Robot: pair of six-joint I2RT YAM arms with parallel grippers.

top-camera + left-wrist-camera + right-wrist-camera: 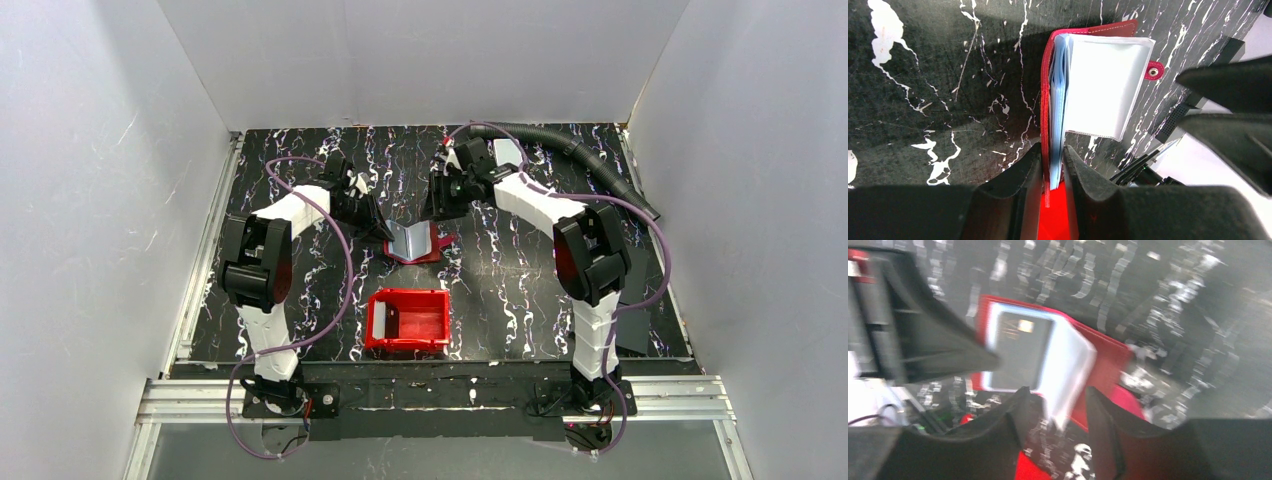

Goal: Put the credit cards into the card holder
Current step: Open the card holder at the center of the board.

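Note:
The card holder point(413, 243) stands open on the table, red cover point(1047, 95) upright, snap tab point(1153, 72) to the right. My left gripper point(1052, 161) is shut on the cover's near edge together with pale blue plastic sleeves point(1058, 105) stacked against it. A clear sleeve point(1103, 85) fans out beside them. My right gripper point(1055, 402) is open just above the card holder point(1110, 357); the white edge of a sleeve hangs between its fingers without being pinched. That view is blurred. A grey card with a gold chip point(1018, 347) sits in a sleeve.
A bright red bin point(408, 320) with a white block inside stands nearer the arms. Black flat sheets point(632, 325) lie at the right edge. A black corrugated hose point(590, 160) runs along the back right.

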